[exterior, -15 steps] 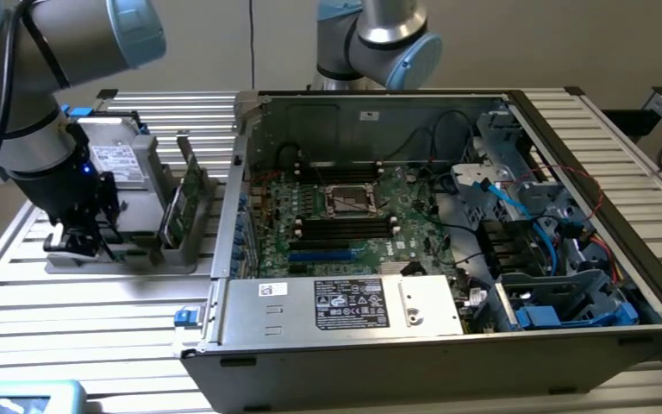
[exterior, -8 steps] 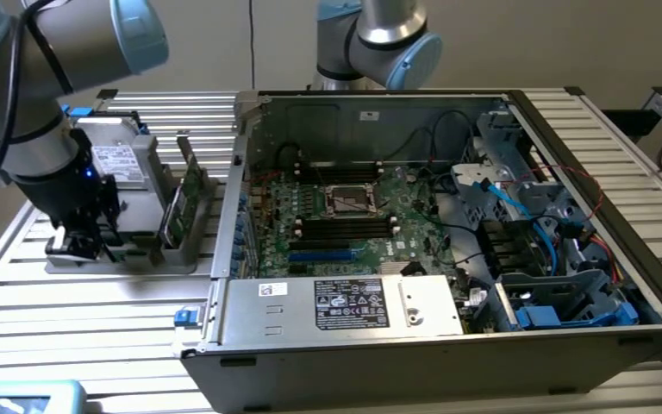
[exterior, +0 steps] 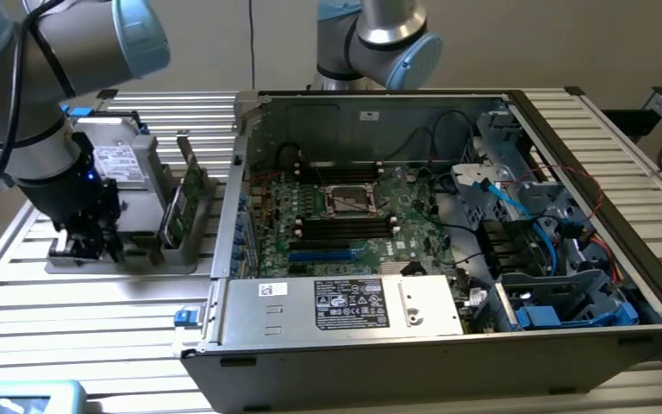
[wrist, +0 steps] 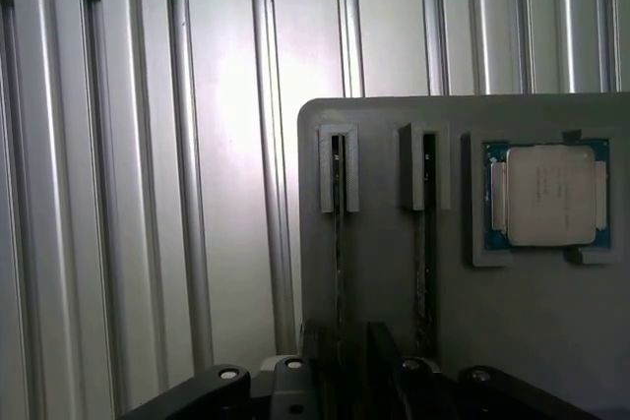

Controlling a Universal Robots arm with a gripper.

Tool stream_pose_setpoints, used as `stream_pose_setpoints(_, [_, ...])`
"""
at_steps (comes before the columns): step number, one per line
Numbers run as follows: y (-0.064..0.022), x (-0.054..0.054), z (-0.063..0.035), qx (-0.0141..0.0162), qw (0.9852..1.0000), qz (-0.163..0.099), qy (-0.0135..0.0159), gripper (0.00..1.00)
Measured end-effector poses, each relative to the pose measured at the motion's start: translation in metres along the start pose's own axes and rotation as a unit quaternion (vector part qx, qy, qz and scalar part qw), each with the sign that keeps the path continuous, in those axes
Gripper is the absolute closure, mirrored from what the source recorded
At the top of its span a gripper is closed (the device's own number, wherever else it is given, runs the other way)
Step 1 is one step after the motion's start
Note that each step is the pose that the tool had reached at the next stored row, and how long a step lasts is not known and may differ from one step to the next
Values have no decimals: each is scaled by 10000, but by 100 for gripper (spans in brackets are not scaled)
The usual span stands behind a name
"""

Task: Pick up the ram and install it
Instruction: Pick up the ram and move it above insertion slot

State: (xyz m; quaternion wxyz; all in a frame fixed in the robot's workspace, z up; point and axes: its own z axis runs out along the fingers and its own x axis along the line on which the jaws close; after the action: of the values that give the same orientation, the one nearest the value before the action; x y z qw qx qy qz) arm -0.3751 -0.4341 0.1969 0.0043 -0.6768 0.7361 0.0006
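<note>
In the wrist view the ram [wrist: 338, 233] is a thin stick seen edge-on, standing in a slot of the grey holder [wrist: 394, 272]. My gripper [wrist: 343, 366] is low over the end of that slot. Its dark fingers [wrist: 382, 356] stand apart on either side of the stick, open, not pressing it. In the exterior view the gripper [exterior: 87, 246] is down at the near left corner of the holder [exterior: 135, 259], which stands to the left of the open computer case. The motherboard [exterior: 343, 220] with its black slots [exterior: 343, 231] lies inside the case.
A second thin stick [wrist: 425, 233] sits in the neighbouring slot, and a processor chip [wrist: 548, 194] lies in a pocket beside it. Two larger green cards [exterior: 184, 194] stand upright on the holder. The case wall [exterior: 230, 198] rises close to the holder. Another arm's base [exterior: 371, 39] stands behind the case.
</note>
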Motion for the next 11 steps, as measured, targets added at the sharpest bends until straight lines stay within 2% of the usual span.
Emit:
stream_pose_setpoints(1, [0,0,1,-1,10000,0,0,72])
stream_pose_setpoints(2, [1,-1,1,-1,10000,1,0,72])
stream_pose_setpoints(3, [1,-1,-1,0,10000,0,1,78])
stream_pose_setpoints(4, [0,-1,-21,2,10000,0,-2,84])
stream_pose_setpoints(5, [0,-2,-71,1,10000,0,-2,86])
stream_pose_setpoints(11, [-2,-4,-345,0,10000,-20,-1,86])
